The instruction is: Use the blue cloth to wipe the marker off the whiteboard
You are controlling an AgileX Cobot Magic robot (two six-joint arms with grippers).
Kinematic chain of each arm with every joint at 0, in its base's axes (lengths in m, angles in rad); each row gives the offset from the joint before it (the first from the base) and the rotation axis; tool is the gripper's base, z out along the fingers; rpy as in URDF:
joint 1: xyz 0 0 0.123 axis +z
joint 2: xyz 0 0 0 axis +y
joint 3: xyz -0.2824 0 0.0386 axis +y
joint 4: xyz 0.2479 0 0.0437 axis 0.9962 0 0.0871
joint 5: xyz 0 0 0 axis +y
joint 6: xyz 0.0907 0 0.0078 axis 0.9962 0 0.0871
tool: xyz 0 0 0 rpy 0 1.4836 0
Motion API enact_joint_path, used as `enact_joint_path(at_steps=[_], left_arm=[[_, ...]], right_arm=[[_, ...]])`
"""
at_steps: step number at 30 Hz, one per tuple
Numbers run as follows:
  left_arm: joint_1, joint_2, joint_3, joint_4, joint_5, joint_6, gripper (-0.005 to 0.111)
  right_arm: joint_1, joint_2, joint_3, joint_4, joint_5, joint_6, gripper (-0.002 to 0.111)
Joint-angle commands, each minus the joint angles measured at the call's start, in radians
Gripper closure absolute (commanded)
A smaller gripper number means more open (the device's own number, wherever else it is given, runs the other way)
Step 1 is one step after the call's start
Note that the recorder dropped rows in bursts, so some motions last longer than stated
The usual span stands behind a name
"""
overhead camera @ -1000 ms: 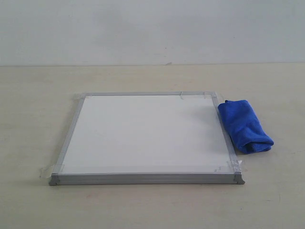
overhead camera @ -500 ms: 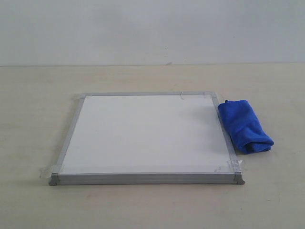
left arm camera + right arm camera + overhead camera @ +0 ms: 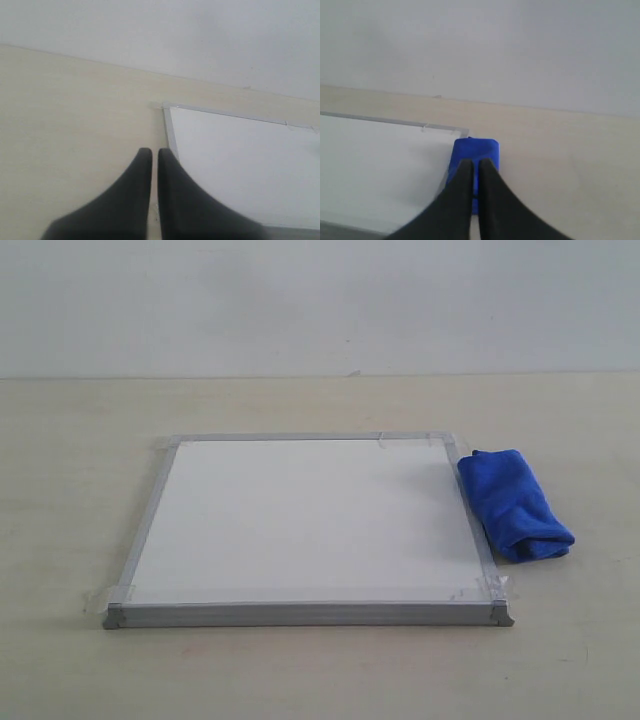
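On the left side of the table (image 3: 60,490), the left gripper (image 3: 154,151) hangs over bare tabletop just beside the left edge of the whiteboard (image 3: 300,520). Its two dark fingers are closed against each other with only a hairline slit between them, and they grasp nothing. The board lies flat in the middle of the table, its grey frame (image 3: 300,615) fixed down with clear tape (image 3: 105,595) at the corners. No marker line shows on the white surface in any of the three views. The board reads as plain white throughout, so either the writing is already gone or it is too faint to resolve; I cannot tell which. The blue cloth (image 3: 513,503) lies to the right of the board as a folded bundle on the tabletop, with its near-left edge touching or just beside the frame and no part of it on the writing surface. The right gripper (image 3: 476,162) points toward that cloth. Its fingers are likewise pressed together and empty, and since neither arm appears in the exterior view, it is judged to be apart from the cloth, not on it. Status, as a judgement: either no wiping has begun, or it is done and the cloth set down. If wiping remains, the right gripper must open, take the cloth and carry it onto the board.
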Motion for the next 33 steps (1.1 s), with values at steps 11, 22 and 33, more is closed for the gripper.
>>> enact_joint_path(at_steps=[11,22,33], left_arm=[[0.003,-0.004,0.004,0.003,0.000,-0.001,0.102],[0.003,-0.004,0.004,0.003,0.000,-0.001,0.102],[0.003,-0.004,0.004,0.003,0.000,-0.001,0.102]], right_arm=[[-0.029,-0.006,0.007,-0.015,0.160,0.102,0.107],[-0.029,-0.006,0.007,-0.023,0.160,0.144,0.107],[-0.029,-0.006,0.007,-0.101,0.158,0.240,0.107]])
